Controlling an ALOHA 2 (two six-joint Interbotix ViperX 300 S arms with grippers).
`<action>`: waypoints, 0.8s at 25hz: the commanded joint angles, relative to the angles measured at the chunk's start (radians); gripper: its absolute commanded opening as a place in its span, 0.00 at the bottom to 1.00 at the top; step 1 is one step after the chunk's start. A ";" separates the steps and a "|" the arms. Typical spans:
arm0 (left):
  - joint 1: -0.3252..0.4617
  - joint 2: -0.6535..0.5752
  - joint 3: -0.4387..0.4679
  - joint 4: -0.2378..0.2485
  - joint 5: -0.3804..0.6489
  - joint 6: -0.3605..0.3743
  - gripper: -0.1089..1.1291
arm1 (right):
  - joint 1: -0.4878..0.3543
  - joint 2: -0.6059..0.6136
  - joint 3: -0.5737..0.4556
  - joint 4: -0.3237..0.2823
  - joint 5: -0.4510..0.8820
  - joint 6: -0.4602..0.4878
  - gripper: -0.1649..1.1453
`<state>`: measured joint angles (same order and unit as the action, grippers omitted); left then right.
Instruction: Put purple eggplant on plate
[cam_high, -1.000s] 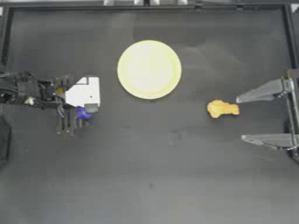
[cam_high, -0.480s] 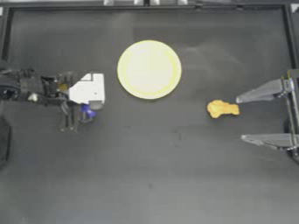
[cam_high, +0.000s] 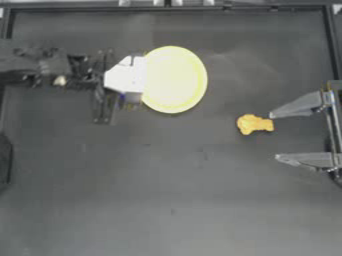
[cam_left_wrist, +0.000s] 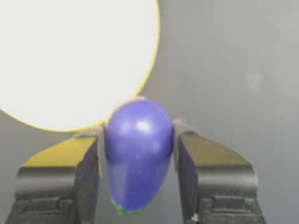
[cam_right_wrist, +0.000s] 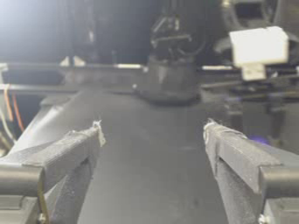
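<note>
My left gripper (cam_left_wrist: 139, 131) is shut on the purple eggplant (cam_left_wrist: 139, 153), a glossy blue-purple oval clamped between both fingers. In the left wrist view the eggplant's tip reaches the rim of the pale yellow plate (cam_left_wrist: 70, 57). From above, the left gripper (cam_high: 131, 99) sits at the plate's (cam_high: 175, 79) left edge, and its white wrist block hides most of the eggplant. My right gripper (cam_high: 276, 137) is parked at the right side, open and holding nothing.
A lumpy orange-yellow piece (cam_high: 254, 123) lies on the dark table just left of the right gripper's upper finger. The table's raised border (cam_high: 167, 9) runs along the top. The right wrist view shows the left arm's white block (cam_right_wrist: 259, 46) far off.
The left arm has carried the eggplant to the right and toward the top of the picture, from the table's left side to the plate's left edge. The right arm has not moved.
</note>
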<state>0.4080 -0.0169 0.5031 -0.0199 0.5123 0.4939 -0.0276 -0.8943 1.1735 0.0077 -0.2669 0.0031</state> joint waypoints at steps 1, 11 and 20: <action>0.018 0.054 -0.117 -0.005 -0.005 0.058 0.32 | 0.000 0.012 -0.011 0.003 -0.009 0.000 0.88; 0.046 0.287 -0.342 -0.009 -0.009 0.118 0.32 | -0.002 0.029 -0.003 0.003 -0.038 0.000 0.88; 0.067 0.364 -0.397 -0.011 -0.005 0.121 0.32 | 0.000 0.031 0.003 0.008 -0.048 -0.002 0.88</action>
<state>0.4694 0.3850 0.1335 -0.0276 0.5093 0.5906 -0.0276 -0.8713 1.1873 0.0123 -0.3068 0.0031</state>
